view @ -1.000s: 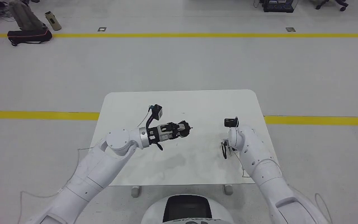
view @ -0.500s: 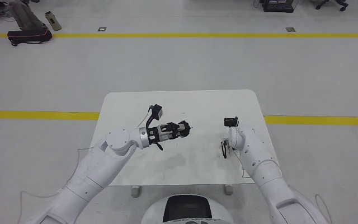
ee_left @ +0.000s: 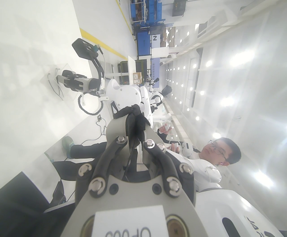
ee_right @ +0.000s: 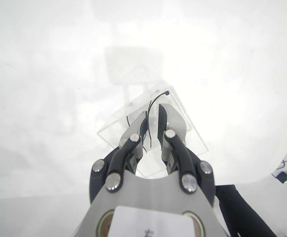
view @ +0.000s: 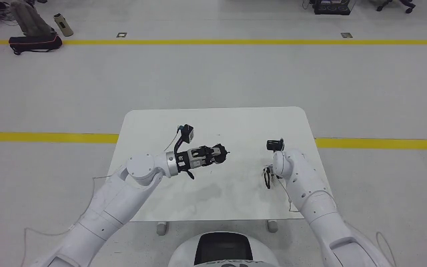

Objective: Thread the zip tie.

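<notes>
Nothing has shifted: my left claw (view: 221,153) stays clenched, my right claw (ee_right: 152,110) part open around a zip tie over the clear tray (ee_right: 188,125), so threading waits.

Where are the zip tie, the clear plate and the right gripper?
zip tie (ee_right: 166,92), right wrist view, on its square head.
clear plate (ee_right: 192,141), right wrist view, bare part near its corner.
right gripper (ee_right: 153,110), right wrist view, midway between its fingertips.

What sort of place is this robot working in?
Probably a big indoor robotics lab or workshop hall, not a home. The pale floor carries yellow lines, the robot works at a plain white table, and the left wrist view shows blue equipment racks under rows of ceiling lights.
</notes>
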Tool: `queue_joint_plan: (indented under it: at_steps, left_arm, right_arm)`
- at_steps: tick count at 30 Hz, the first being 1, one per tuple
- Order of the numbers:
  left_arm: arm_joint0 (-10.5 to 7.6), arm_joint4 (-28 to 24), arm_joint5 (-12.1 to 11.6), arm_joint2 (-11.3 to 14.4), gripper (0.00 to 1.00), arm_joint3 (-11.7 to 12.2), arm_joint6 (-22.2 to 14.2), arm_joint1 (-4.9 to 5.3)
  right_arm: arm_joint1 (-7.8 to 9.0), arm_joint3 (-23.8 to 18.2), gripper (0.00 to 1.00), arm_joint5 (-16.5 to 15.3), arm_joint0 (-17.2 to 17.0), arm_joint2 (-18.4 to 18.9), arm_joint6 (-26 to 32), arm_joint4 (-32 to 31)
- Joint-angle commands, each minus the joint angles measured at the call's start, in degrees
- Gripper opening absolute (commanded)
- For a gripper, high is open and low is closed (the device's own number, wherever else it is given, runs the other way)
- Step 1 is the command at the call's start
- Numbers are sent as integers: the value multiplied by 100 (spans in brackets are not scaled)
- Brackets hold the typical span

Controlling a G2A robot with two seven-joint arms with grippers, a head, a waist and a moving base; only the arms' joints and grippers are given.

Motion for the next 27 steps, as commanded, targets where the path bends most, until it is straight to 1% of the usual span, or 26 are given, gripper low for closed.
queue_joint_plan:
  at_steps: [1, 8, 11, 18, 21, 24, 27]
  left_arm:
    - [0, 0, 0, 0, 0, 0, 0, 0]
    - [0, 0, 0, 0, 0, 0, 0, 0]
    - [0, 0, 0, 0, 0, 0, 0, 0]
    - [0, 0, 0, 0, 0, 0, 0, 0]
    - [0, 0, 0, 0, 0, 0, 0, 0]
    - [0, 0, 0, 0, 0, 0, 0, 0]
    - [0, 0, 0, 0, 0, 0, 0, 0]
  right_arm:
    - [-5, 27, 15, -8, 10, -12, -13, 17]
    - [-16, 11, 17, -74, 25, -18, -96, 117]
    - [-16, -6, 16, -83, 15, -30, -95, 113]
    - [-48, 200, 15, -55, 72, -125, -129, 135]
    - [-65, 302, 11, -43, 121, -161, -161, 162]
    - [-76, 370, 0, -27, 160, -188, -171, 166]
    - [-77, 412, 0, -15, 188, -189, -188, 155]
